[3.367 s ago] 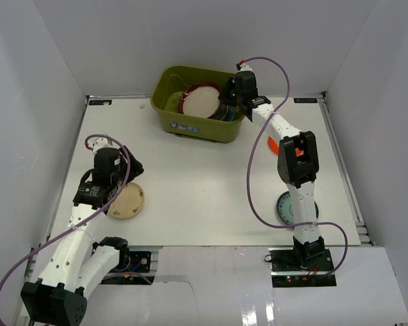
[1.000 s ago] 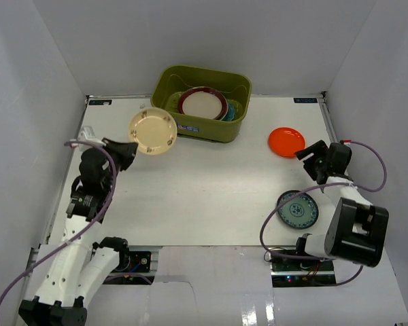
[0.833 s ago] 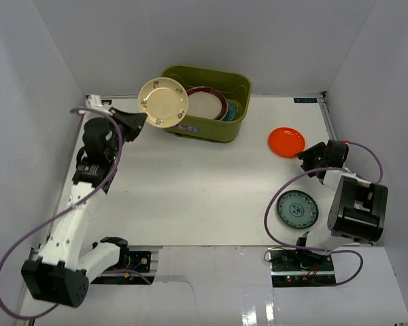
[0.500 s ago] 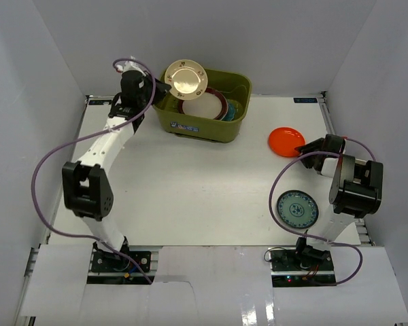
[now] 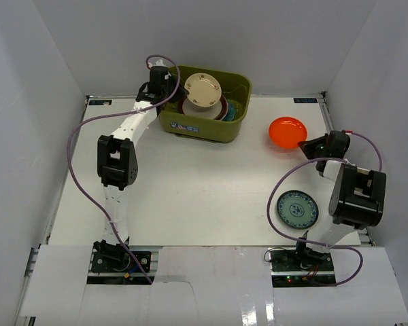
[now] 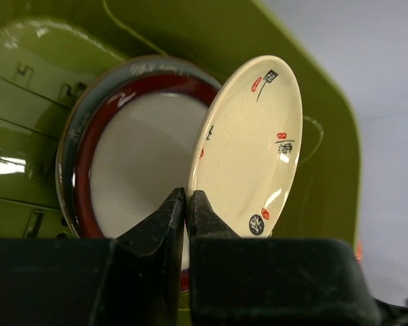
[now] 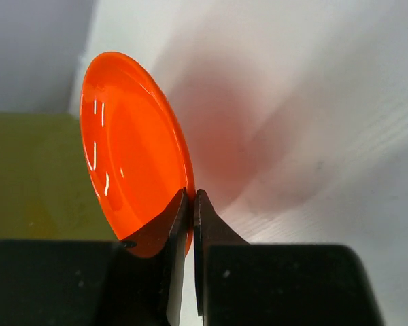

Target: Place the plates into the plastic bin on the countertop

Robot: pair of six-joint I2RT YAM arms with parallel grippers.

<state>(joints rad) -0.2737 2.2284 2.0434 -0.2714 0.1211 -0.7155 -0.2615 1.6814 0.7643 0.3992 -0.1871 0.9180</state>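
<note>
My left gripper (image 6: 188,204) is shut on the rim of the cream plate (image 6: 248,146), which tilts over the olive-green plastic bin (image 5: 234,125); seen from above, the cream plate (image 5: 203,89) hangs above the stack inside. Below it in the bin lies the dark-red-rimmed plate (image 6: 136,163) on other plates. My right gripper (image 7: 190,204) is shut on the edge of the orange plate (image 7: 129,146), tipped up off the countertop (image 5: 190,183) at the right; from above, the orange plate (image 5: 287,131) sits just left of that gripper (image 5: 306,144). The small blue-green patterned plate (image 5: 298,209) lies flat near the right arm.
White walls enclose the countertop on the left, back and right. The right arm's upper link (image 5: 357,197) stands beside the patterned plate. Purple cables (image 5: 88,129) loop off both arms.
The left arm has swung the cream plate up from the left side to over the bin. The right gripper has closed on the orange plate's edge and tilted it up.
</note>
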